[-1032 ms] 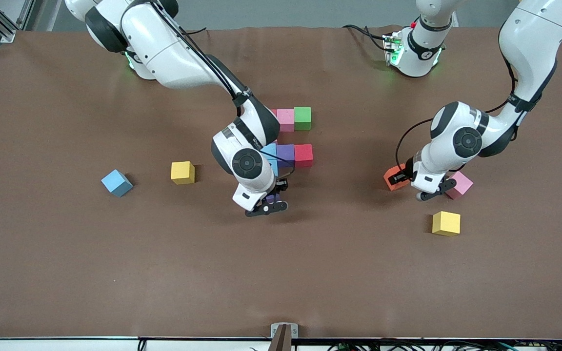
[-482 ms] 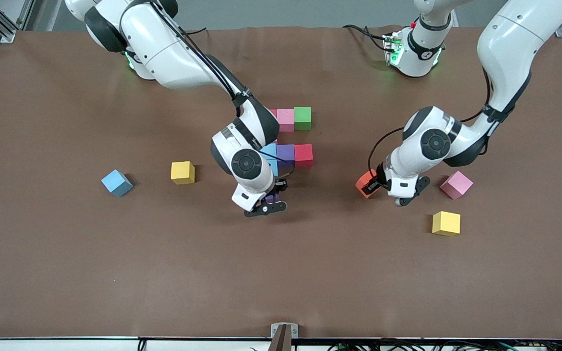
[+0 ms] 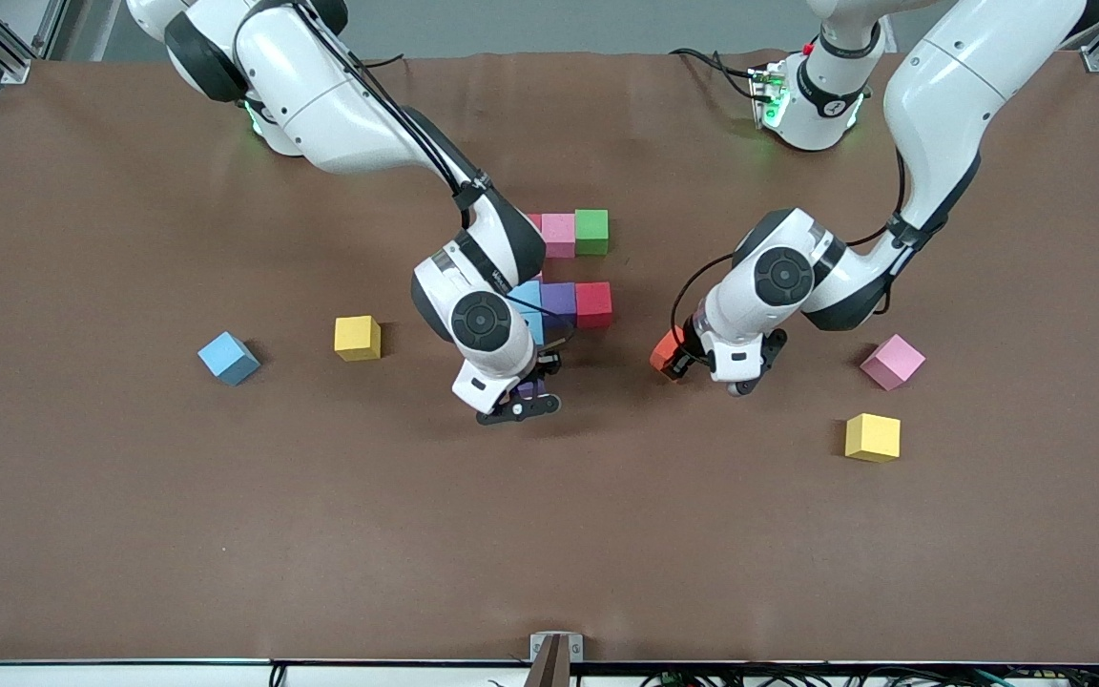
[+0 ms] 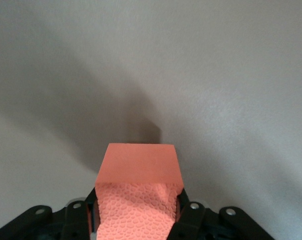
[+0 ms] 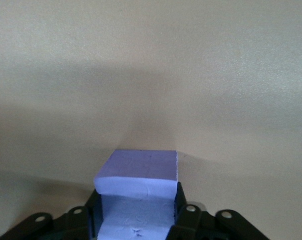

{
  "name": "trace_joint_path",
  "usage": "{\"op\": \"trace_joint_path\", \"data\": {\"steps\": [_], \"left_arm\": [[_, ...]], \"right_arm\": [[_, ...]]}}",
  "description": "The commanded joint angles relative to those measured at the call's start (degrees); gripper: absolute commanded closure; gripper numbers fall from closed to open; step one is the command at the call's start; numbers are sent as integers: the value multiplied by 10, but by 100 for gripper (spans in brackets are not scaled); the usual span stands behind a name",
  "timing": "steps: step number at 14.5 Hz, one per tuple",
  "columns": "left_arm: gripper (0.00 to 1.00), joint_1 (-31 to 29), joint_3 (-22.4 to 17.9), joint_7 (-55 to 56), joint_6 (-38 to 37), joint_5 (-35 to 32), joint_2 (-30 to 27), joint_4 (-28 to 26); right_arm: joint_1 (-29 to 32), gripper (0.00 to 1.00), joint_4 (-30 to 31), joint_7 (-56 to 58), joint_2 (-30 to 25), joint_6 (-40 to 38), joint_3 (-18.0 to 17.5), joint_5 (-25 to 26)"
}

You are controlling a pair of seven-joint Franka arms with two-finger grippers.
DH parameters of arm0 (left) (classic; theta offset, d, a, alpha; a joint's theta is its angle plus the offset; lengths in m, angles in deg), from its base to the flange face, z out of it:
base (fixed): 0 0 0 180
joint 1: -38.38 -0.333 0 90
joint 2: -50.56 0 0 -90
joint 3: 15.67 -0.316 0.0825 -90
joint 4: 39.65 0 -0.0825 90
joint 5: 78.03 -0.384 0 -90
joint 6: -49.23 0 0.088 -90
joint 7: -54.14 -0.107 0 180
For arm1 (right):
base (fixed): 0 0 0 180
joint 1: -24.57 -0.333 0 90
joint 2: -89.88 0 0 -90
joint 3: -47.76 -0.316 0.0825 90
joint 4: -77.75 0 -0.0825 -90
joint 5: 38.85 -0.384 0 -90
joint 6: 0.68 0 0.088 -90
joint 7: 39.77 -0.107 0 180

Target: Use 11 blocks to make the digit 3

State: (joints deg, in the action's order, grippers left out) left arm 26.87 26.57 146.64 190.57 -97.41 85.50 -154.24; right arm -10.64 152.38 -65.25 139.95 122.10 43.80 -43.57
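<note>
Meanwhile, the left gripper (image 3: 681, 363) clamps the orange block (image 3: 666, 352) above the tabletop (image 3: 225, 525)'s middle; the right gripper (image 3: 532, 389) grips a purple block (image 5: 136, 192).

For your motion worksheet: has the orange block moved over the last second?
Yes. The orange block, held in the left gripper, has moved away from the pink block, toward the red block.

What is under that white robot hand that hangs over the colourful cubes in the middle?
A purple block sits between the right gripper's jaws, above the table. The arm covers part of the light blue block and whatever lies beneath the wrist.
</note>
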Motion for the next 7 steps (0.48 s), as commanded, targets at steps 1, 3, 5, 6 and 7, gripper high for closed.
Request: {"op": "trace_joint_path", "data": {"steps": [1, 3, 5, 6, 7], "left_arm": [[95, 16, -4, 54, -4, -14, 15, 21], [95, 33, -15, 82, -5, -14, 16, 24], [95, 50, -24, 116, -6, -14, 27, 42], [95, 58, -28, 136, -10, -14, 34, 55], [95, 70, -32, 156, -12, -14, 40, 67]], "right_arm": [[2, 0, 25, -8, -15, 0, 2, 4], [1, 0, 22, -8, -19, 0, 2, 3], [4, 0, 22, -9, -28, -2, 1, 3], [7, 0, 22, -9, -37, -2, 1, 3], [8, 0, 22, -7, -47, -3, 1, 2]]}}
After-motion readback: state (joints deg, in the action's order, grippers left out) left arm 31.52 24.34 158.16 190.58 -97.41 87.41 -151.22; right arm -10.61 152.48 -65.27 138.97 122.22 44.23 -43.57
